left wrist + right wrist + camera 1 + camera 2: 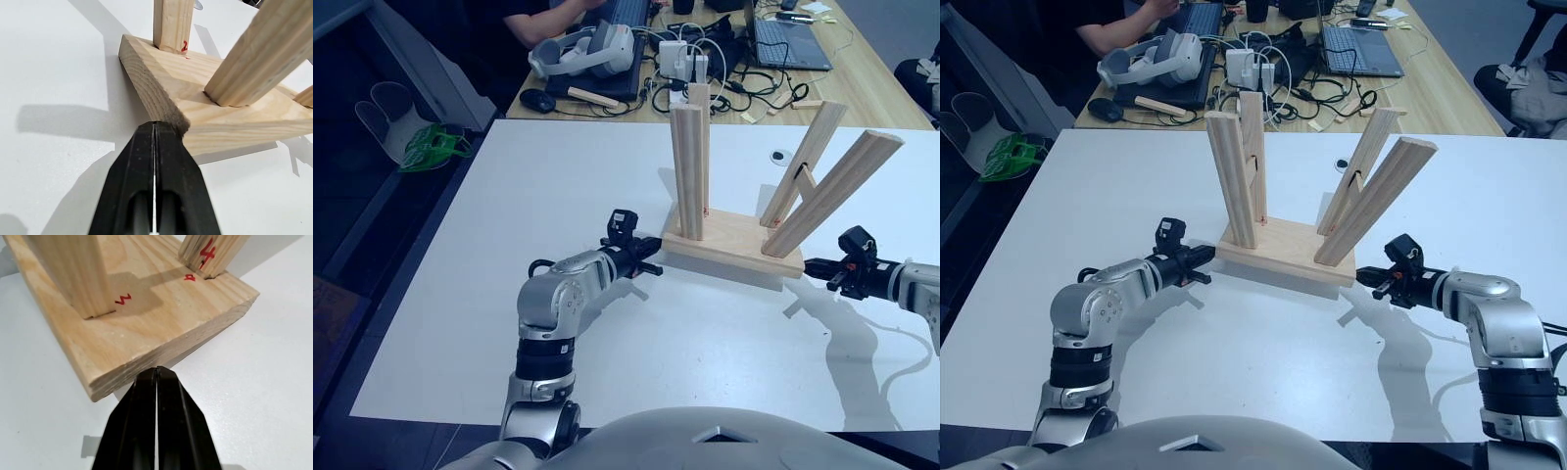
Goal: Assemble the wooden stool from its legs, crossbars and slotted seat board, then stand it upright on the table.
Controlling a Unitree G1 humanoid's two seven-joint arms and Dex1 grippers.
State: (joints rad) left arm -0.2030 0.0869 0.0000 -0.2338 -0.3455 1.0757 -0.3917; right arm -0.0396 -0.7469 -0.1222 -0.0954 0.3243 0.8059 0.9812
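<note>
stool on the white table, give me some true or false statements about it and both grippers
1. The board lies tilted on the table. True.
2. The left gripper is open wide. False: it is shut, with its tip at the board's edge.
3. The right gripper holds a leg. False: it is shut on nothing, with its tip at the board's opposite edge.
4. The right legs lean outward, while the left legs stand upright. True.

I am reading a red 2 [184, 45] on one leg [172, 22]. I am also seeing a red 3 [123, 298] and a small 4 [190, 277] on the seat board [146, 338], and a larger 4 [208, 247] on another leg [222, 254].
</note>
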